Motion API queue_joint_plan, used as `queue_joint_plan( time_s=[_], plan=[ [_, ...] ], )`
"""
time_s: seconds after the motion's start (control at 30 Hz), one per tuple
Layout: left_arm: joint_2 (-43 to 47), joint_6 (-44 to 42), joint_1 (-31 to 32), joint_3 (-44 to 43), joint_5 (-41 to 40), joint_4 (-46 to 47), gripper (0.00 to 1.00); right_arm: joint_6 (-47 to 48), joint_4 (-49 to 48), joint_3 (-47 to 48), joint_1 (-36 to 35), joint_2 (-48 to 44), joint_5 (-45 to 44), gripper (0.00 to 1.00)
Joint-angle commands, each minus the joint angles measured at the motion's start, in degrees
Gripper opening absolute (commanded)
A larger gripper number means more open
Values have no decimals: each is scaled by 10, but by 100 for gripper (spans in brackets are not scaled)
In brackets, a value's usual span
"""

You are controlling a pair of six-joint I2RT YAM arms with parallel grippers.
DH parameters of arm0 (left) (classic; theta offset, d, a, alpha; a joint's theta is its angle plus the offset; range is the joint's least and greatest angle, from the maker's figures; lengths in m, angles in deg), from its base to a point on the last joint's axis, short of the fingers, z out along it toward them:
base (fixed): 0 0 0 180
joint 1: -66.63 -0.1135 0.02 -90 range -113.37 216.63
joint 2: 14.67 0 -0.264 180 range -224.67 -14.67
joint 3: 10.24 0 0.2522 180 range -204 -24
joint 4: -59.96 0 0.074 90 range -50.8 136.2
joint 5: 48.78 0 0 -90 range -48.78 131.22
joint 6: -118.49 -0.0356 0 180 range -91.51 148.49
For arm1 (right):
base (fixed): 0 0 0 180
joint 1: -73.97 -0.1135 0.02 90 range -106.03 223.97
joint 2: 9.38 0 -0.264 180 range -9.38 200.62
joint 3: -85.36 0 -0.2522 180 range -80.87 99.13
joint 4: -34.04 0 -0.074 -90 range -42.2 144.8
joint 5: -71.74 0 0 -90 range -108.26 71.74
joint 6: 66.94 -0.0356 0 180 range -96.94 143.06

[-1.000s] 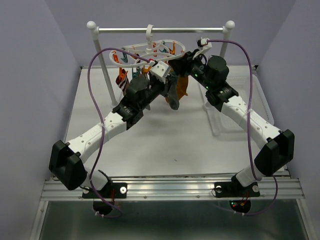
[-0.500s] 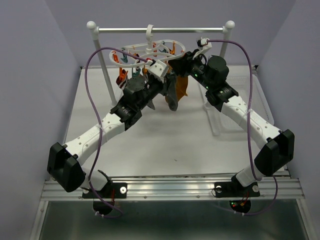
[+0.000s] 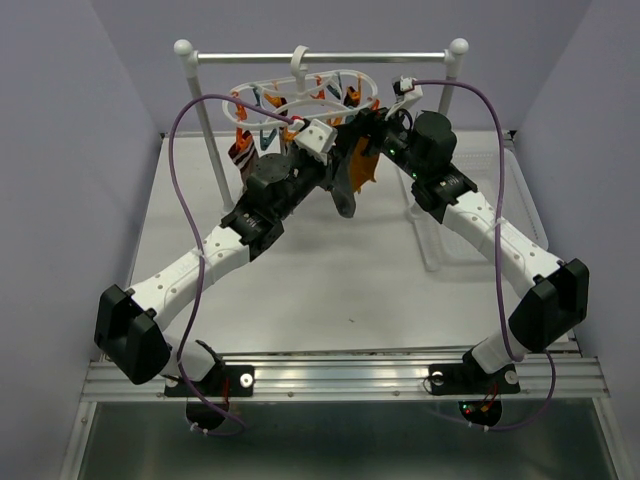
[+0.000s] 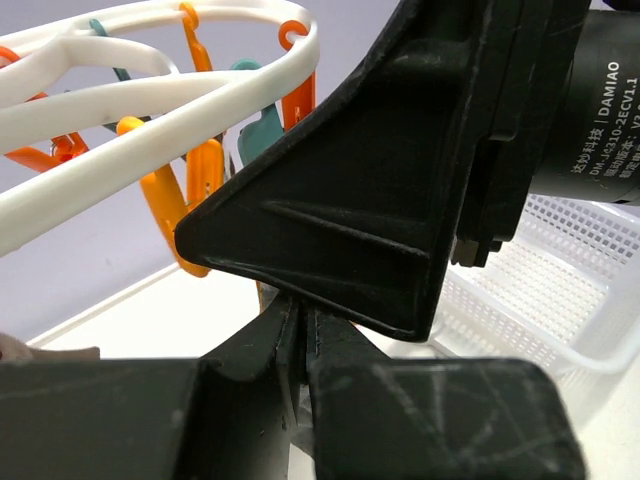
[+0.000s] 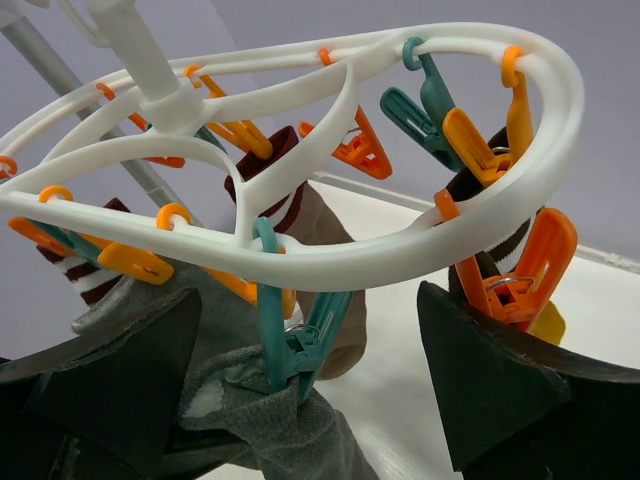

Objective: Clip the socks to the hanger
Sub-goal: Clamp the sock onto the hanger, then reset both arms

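The white oval hanger [image 5: 330,255] [image 3: 262,103] hangs from the rail by its hook, with orange and teal clips around it. A grey sock [image 5: 270,425] [image 3: 345,192] is pinched in a teal clip [image 5: 300,340]. My right gripper [image 5: 310,300] [image 3: 366,128] is open, one finger on each side of that clip and touching neither. Just below the ring, my left gripper [image 4: 303,310] [image 3: 334,162] is shut on the grey sock's edge, of which only a thin sliver shows. An orange sock [image 3: 363,168] and striped-cuff socks [image 3: 240,150] hang from other clips.
The silver rail [image 3: 330,58] on two white posts spans the back of the table. A white plastic basket [image 4: 560,270] [image 3: 515,190] stands at the right. The right gripper's black finger [image 4: 380,200] fills much of the left wrist view.
My right gripper has opened wide and let go of the teal clip, which now grips the grey sock. The hanger has swung up a little. The left gripper stays shut.
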Motion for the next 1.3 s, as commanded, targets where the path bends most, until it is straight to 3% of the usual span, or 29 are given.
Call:
queue_joint_plan(
  time_s=[0.0,0.07,0.17,0.23,0.27,0.5,0.73,0.83,0.9,0.93,1.0,1.13,1.17,1.27],
  plan=[
    [0,-4,-1,-34,-13,42,0,-1,-5,-8,1,-27,8,95],
    [-1,1,-1,-36,-13,42,0,-2,-5,-8,1,-31,12,96],
    [2,16,-1,-32,-51,42,45,-4,-5,-13,1,-43,18,100],
    [9,24,-1,-27,-59,41,95,-7,-5,-22,1,-56,18,100],
    [13,27,-1,-17,-61,42,99,-7,-5,-26,1,-62,18,100],
    [73,76,-1,41,-87,10,99,-4,3,-61,1,-117,35,100],
    [151,116,-1,59,-82,-100,99,-21,107,-87,1,-163,46,100],
    [196,169,-1,120,-131,-126,99,-16,134,-112,1,-190,-20,100],
    [239,205,-2,169,-146,-148,99,-3,163,-100,1,-195,-121,100],
    [253,214,-2,179,-151,-158,99,-12,171,-97,1,-201,-216,100],
    [296,235,-2,177,-165,-228,99,-35,188,-102,1,-214,-277,100],
    [377,299,-3,175,-276,-361,99,-107,271,-146,1,-261,-419,100],
    [390,359,-3,173,-350,-394,99,-122,293,-161,1,-270,-484,100],
    [446,428,-6,166,-424,-504,99,-177,373,-191,1,-307,-584,100]
  ],
)
